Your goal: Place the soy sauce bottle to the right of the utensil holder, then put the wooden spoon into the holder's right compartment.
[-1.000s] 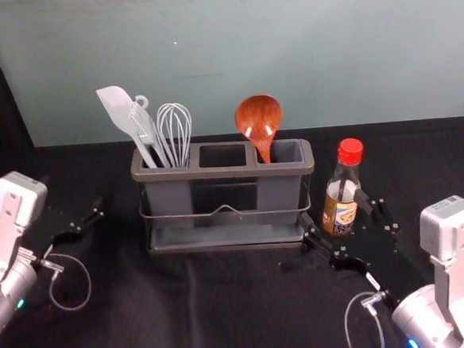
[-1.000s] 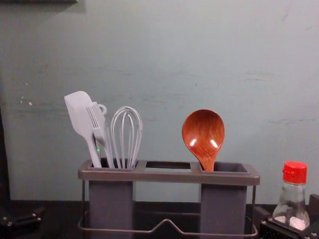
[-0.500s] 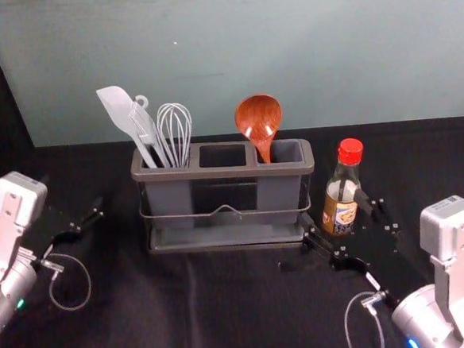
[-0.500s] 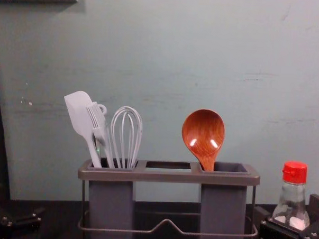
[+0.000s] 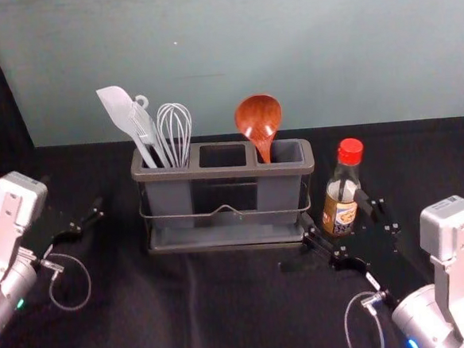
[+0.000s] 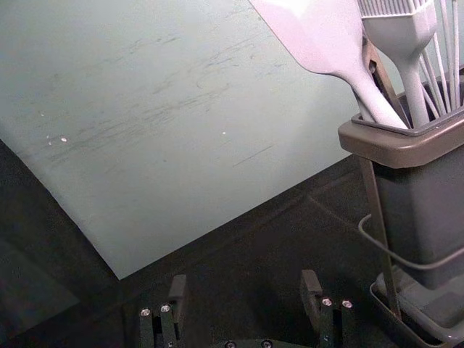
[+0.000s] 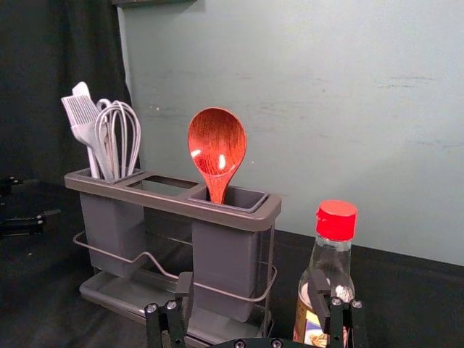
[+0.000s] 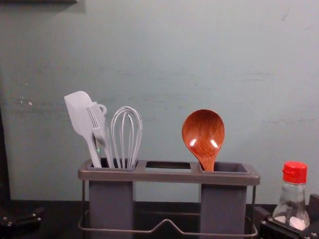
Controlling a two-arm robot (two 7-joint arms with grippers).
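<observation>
The soy sauce bottle, red-capped, stands upright to the right of the utensil holder. Bowl up, the wooden spoon stands in the holder's right compartment. My right gripper is open at the bottle's lower part, one finger on either side in the head view. In its wrist view, the right gripper has a finger overlapping the bottle; contact cannot be judged. My left gripper is parked at the left, and in its own wrist view the left gripper is open with nothing between its fingers.
A spatula, a brush and a whisk stand in the holder's left compartment. The wall rises behind the black-covered table. The holder's wire rail runs across its front.
</observation>
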